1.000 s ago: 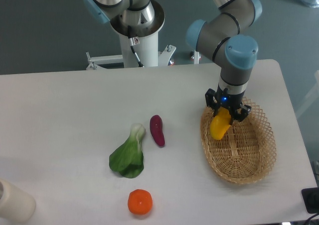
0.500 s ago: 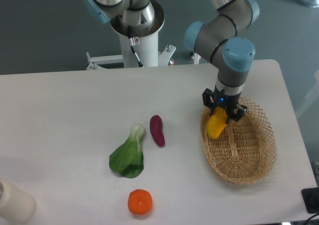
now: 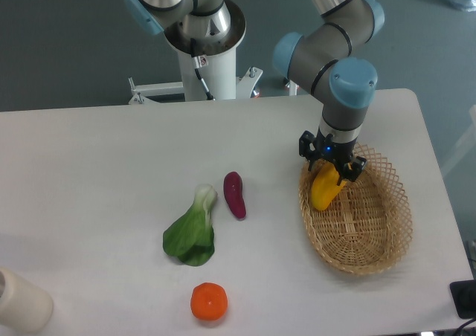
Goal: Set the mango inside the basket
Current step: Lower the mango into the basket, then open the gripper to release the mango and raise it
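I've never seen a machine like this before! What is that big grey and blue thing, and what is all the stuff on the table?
It is a robot arm, seen by one camera looking down from in front of the white table. At its tip is a small black claw, open over a smooth yellow-orange mango. The mango lies in the left end of the big tan woven basket. Lying on the table are a small dark purple eggplant, a leafy green vegetable and a round orange fruit. A pale rounded object peeks in at the bottom left corner.
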Available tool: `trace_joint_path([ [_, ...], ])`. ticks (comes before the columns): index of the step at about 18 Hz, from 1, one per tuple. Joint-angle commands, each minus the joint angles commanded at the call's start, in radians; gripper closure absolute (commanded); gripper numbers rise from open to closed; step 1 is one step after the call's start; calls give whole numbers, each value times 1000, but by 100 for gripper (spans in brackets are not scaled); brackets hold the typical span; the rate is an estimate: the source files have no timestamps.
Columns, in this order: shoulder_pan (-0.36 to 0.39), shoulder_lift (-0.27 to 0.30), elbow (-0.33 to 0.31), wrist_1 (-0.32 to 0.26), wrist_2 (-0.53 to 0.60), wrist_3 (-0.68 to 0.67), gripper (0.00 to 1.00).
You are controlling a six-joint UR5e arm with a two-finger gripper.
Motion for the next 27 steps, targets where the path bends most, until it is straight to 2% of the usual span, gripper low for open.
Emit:
trace_joint_path([
  [8, 2, 6, 9, 2, -2, -3, 0],
  [17, 2, 20, 106, -18, 0, 0, 0],
  [19, -6, 46, 138, -85, 2, 0, 0],
  [20, -15, 49, 165, -142, 3, 0, 0],
  [21, -17, 58, 207, -226, 6, 6, 0],
  [22, -17, 67, 225, -260, 6, 11, 0],
  [27, -11, 100, 242, -324, 6, 29, 0],
])
